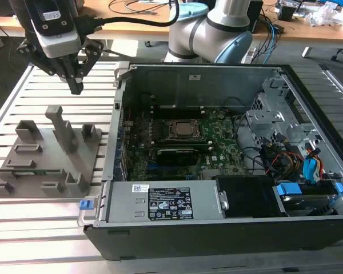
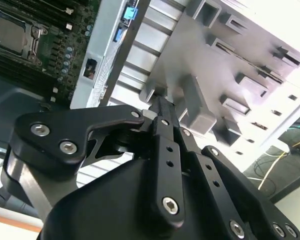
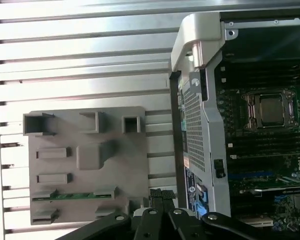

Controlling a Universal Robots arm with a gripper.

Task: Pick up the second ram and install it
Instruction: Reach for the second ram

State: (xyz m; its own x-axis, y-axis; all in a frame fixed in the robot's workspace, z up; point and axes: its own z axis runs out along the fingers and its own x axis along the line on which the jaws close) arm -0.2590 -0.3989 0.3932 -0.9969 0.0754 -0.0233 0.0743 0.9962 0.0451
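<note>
The second ram (image 3: 72,196) is a thin green stick lying in a slot of the grey holder tray (image 3: 132,160), near the tray's front edge (image 1: 39,171) in the exterior view. My gripper (image 1: 76,87) hangs above the slatted table behind the tray, between the tray and the computer case's far left corner. Its black fingers (image 3: 162,194) are shut together with nothing between them. In the second wrist view the fingertips (image 2: 160,102) point down near the tray's tall post (image 2: 195,105). The motherboard (image 1: 217,145) with its CPU socket (image 1: 184,129) lies inside the open case.
The open computer case (image 1: 120,114) stands at the exterior view's right of the tray, its raised latch corner (image 3: 195,35) close to my gripper. The tray carries several upright posts and brackets (image 1: 60,128). The arm's base (image 1: 217,28) rises behind the case. Cables and drives (image 1: 297,165) fill the case's right side.
</note>
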